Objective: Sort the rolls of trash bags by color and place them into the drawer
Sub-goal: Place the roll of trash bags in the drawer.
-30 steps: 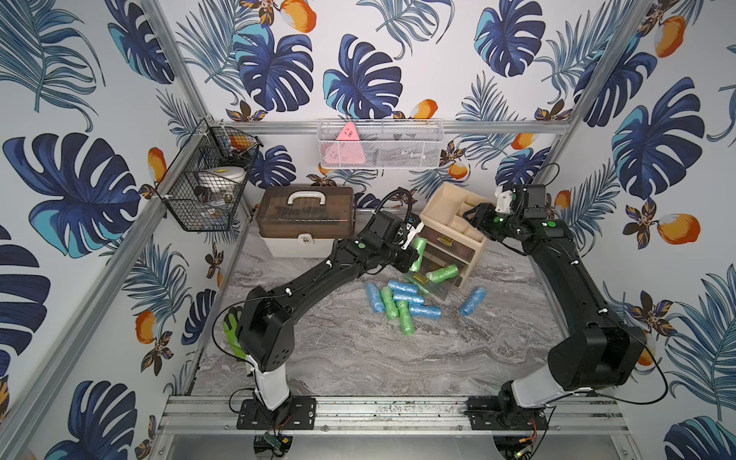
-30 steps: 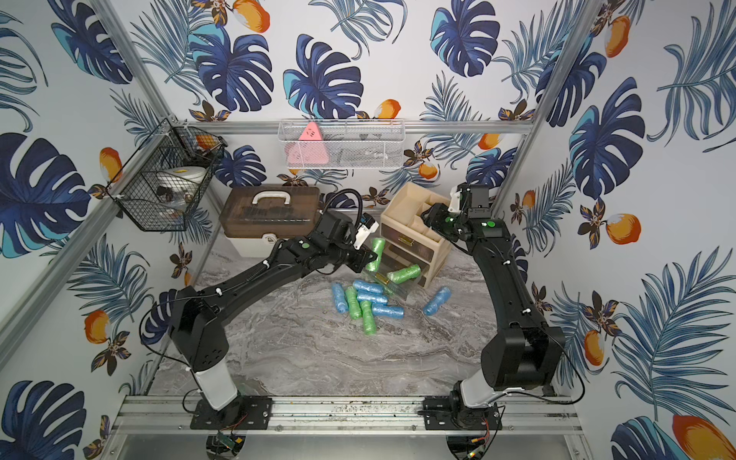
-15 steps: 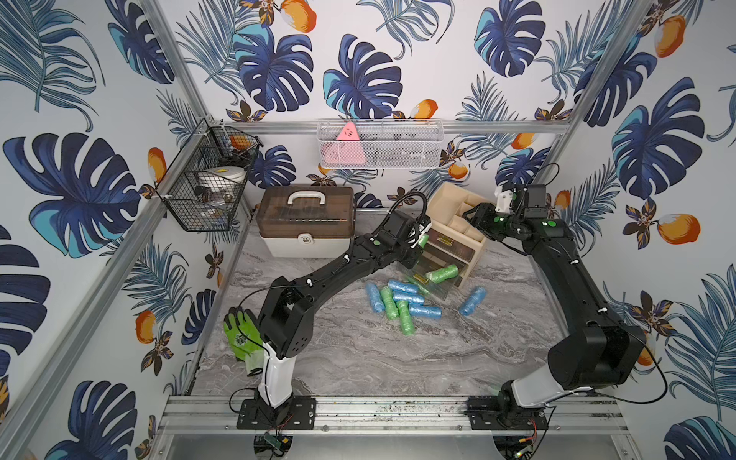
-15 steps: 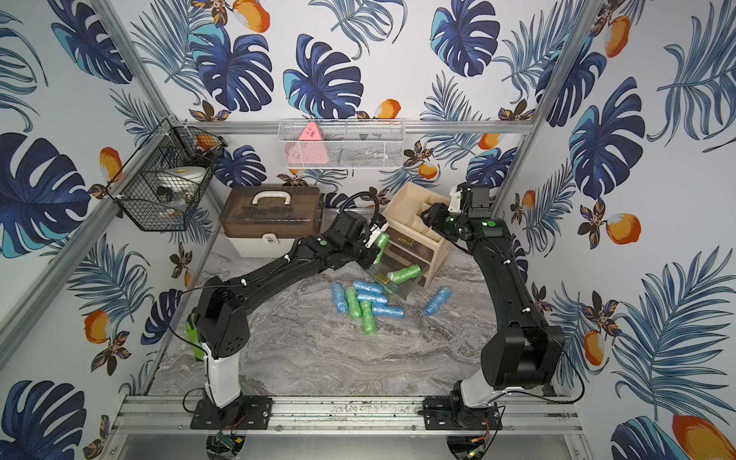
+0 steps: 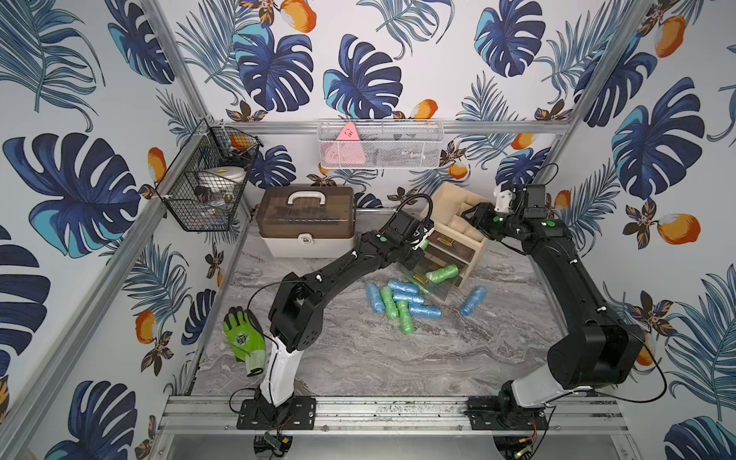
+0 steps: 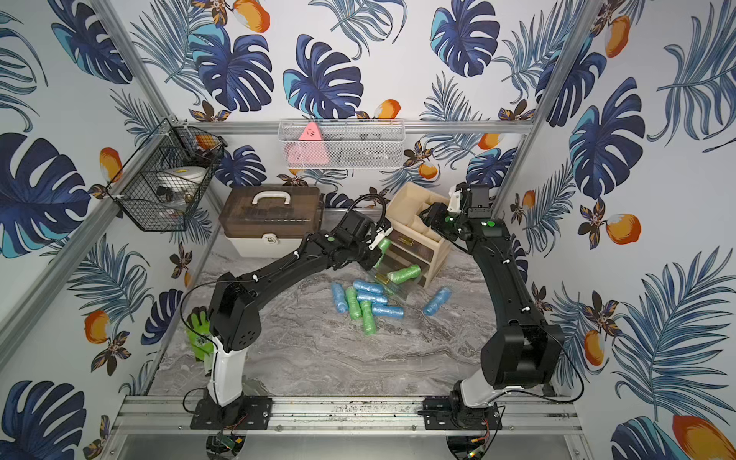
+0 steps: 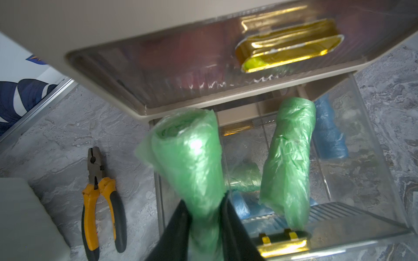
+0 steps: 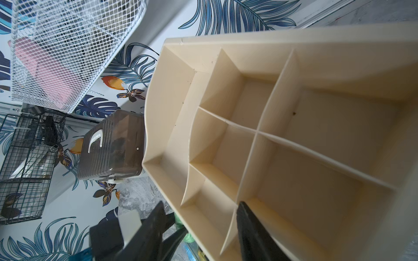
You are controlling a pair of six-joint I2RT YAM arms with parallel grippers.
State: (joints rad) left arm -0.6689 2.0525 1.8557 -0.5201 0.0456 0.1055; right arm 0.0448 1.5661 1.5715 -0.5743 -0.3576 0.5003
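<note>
My left gripper (image 7: 204, 203) is opening around a green roll (image 7: 192, 158), at its near end just above the clear bottom drawer (image 7: 362, 180), which stands pulled out. One green roll (image 7: 287, 158) lies inside that drawer, also seen in both top views (image 5: 442, 274) (image 6: 404, 274). Several blue rolls (image 5: 410, 296) and green rolls (image 5: 388, 302) lie loose on the table in front of it. My right gripper (image 8: 201, 204) sits astride the front corner of the cream organizer (image 8: 226, 58), one finger outside its wall and one inside a compartment.
Yellow-handled pliers (image 7: 99, 198) lie on the table beside the drawer. A brown-lidded toolbox (image 5: 306, 219) stands at the back left, and a green glove (image 5: 243, 338) lies near the left arm's base. A black wire basket (image 5: 207, 187) and a white mesh basket (image 5: 378, 145) hang on the walls.
My left arm has swung its elbow in and brought the green roll closer over the open drawer, uncovering the glove. The right arm has stayed put.
</note>
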